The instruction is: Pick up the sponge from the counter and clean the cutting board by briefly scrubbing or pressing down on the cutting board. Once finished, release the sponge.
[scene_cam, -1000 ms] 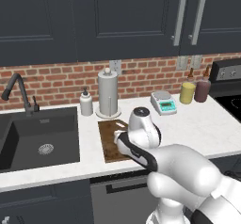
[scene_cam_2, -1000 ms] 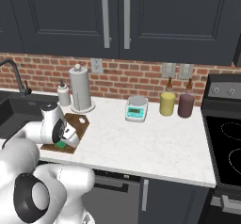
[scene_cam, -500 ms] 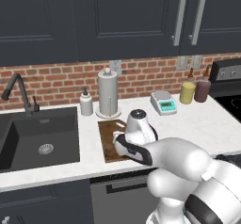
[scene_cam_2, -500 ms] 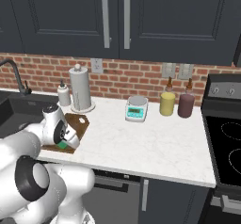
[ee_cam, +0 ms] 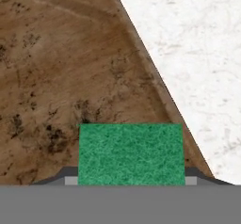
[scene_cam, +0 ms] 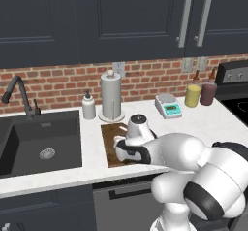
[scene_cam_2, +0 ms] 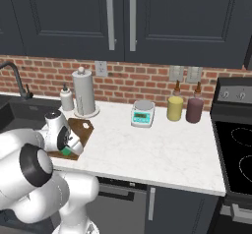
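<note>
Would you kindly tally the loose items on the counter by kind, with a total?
Sponge, held in the hand over the cutting board: 1
Cutting board: 1
Paper towel holder: 1
Soap dispenser: 1
Kitchen scale: 1
Bottles, yellow and dark red: 2
Total: 7

My views are evenly and softly lit, rendered without glare or blur, with only faint shadows on the counter [scene_cam_2: 162, 149].
</note>
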